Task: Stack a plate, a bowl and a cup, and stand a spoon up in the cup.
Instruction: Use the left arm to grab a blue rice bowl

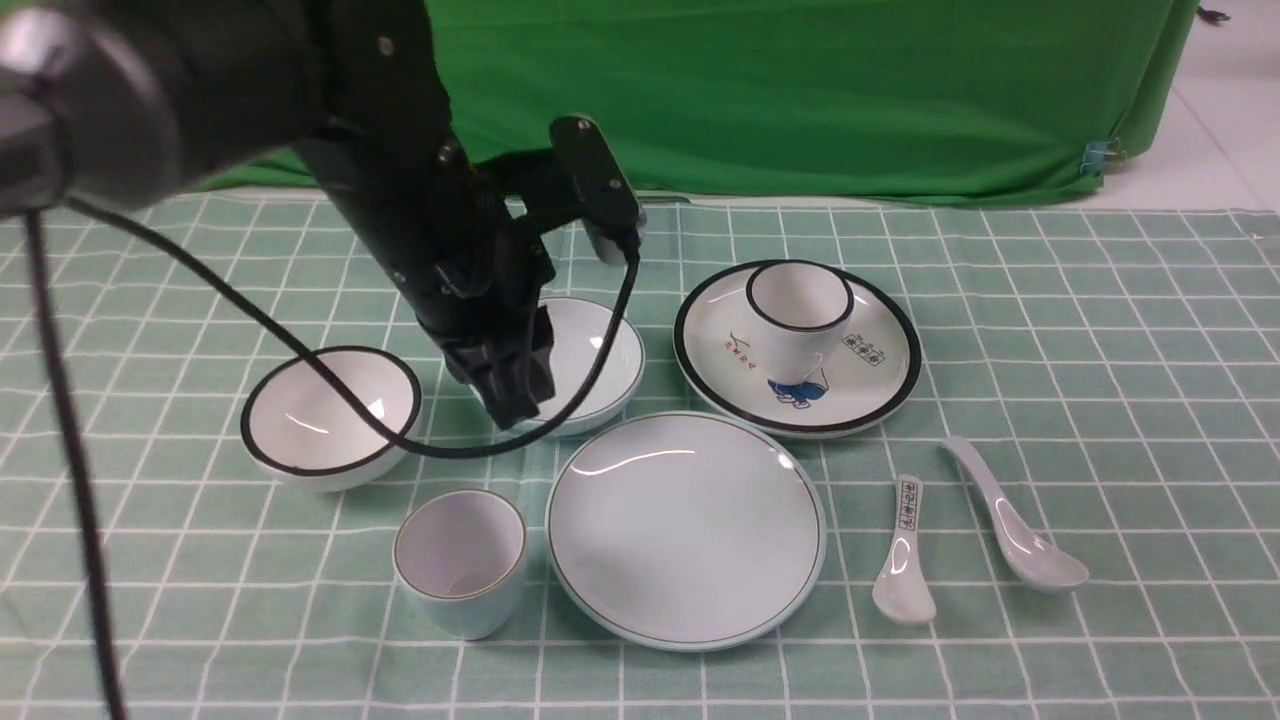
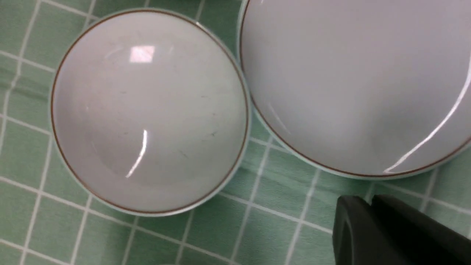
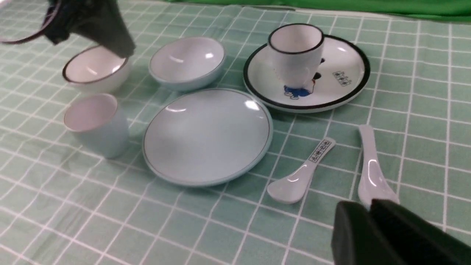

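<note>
Four pale pieces: the plate (image 1: 686, 530), the bowl (image 1: 595, 350), the cup (image 1: 460, 560) and the spoon (image 1: 1010, 525) are all lying apart on the checked tabletop (image 1: 1100, 350), with nothing stacked yet.
Left hand (image 1: 510, 395): hovering near the bowl's rim, probably lining up to lift it onto the plate just beside. It is carrying nothing, and its fingers are nearly pressed together.
Right hand (image 3: 364, 208): hanging on the spoon's side of the tabletop, seemingly placed for the last step. Its grip is nearly closed too.
Lookalikes: a black-rimmed bowl (image 1: 330, 420), a white cup (image 1: 800, 310) sitting on a printed plate (image 1: 880, 380), and a short printed spoon (image 1: 905, 560) are crowding the set.
</note>
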Motion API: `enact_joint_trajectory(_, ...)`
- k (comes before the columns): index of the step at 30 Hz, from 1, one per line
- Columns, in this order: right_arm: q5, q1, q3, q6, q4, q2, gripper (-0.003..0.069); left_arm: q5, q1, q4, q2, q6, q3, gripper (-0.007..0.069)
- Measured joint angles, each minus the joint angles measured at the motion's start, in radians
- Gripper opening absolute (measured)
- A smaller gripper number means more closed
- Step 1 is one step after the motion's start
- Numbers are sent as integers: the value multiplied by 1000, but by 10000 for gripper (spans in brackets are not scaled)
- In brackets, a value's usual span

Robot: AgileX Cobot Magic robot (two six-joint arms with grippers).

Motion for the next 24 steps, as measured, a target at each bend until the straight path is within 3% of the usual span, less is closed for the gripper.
enact_joint_trajectory(2,0,12,-1,-5,-4,10,95,-7,5,-2,18,24,-3,94)
enact_joint_trajectory(8,1,31,-2,-11,-12,24,95,-40,16,-3,98,149,-4,359)
enact_joint_trajectory(11,1,31,-2,-11,-13,24,95,-92,16,-3,121,237,-4,436)
enact_joint_trajectory(16,1,31,-2,-11,-15,24,97,-175,16,4,148,319,-4,446)
enact_joint_trajectory(24,16,31,-2,-4,-15,24,98,-216,16,47,199,360,-4,359)
